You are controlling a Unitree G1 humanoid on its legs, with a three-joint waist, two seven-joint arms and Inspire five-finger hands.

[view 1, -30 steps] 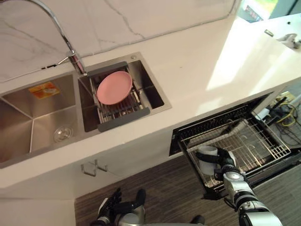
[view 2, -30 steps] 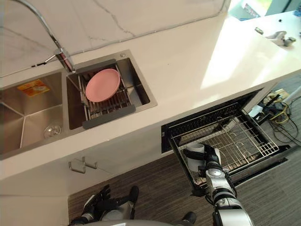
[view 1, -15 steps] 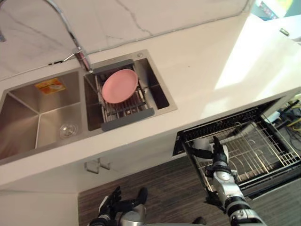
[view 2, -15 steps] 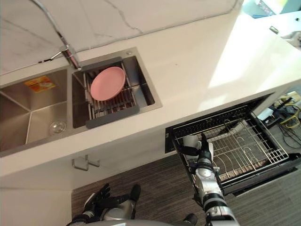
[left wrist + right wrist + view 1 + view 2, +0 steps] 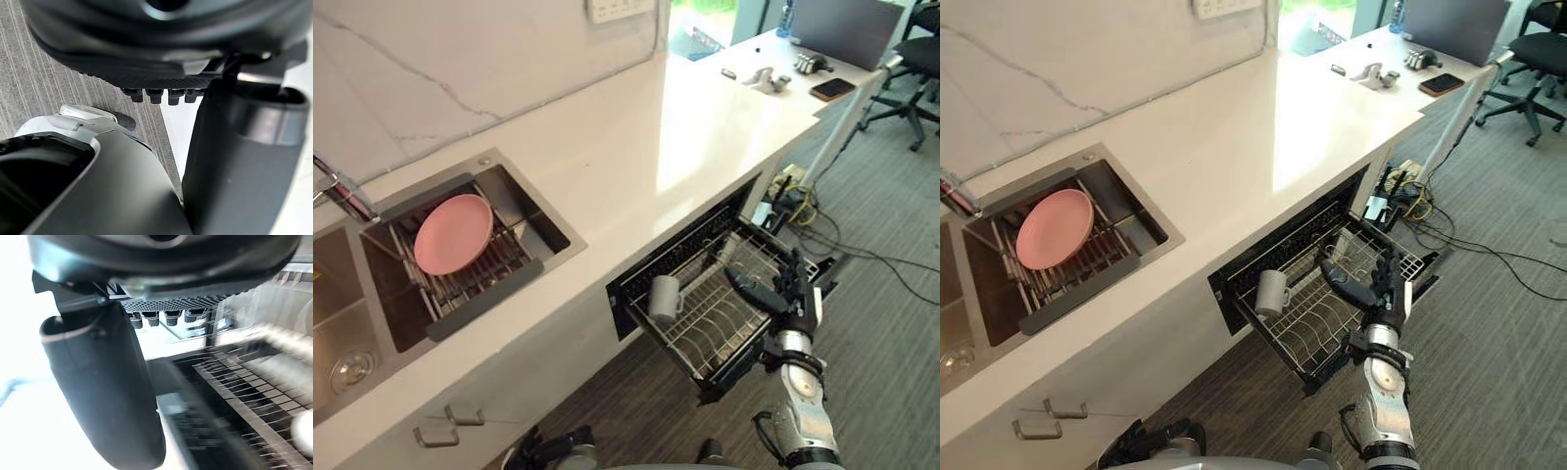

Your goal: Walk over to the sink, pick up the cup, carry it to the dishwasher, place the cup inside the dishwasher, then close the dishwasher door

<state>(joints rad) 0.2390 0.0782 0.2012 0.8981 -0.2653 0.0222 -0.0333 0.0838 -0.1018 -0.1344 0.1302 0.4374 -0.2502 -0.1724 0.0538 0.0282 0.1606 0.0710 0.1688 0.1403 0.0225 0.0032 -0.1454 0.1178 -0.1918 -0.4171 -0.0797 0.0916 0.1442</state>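
I counted one pale cylindrical cup (image 5: 664,299) in one wire dishwasher rack (image 5: 705,338) | one round pink plate (image 5: 453,233) | right hand (image 5: 781,292) spread, empty | left hand (image 5: 166,73) grip: couldn't tell.

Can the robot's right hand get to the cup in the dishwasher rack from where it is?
Probably yes. The right hand is open above the pulled-out rack. The cup sits at the rack's end nearer the sink, with just low wire prongs between them.
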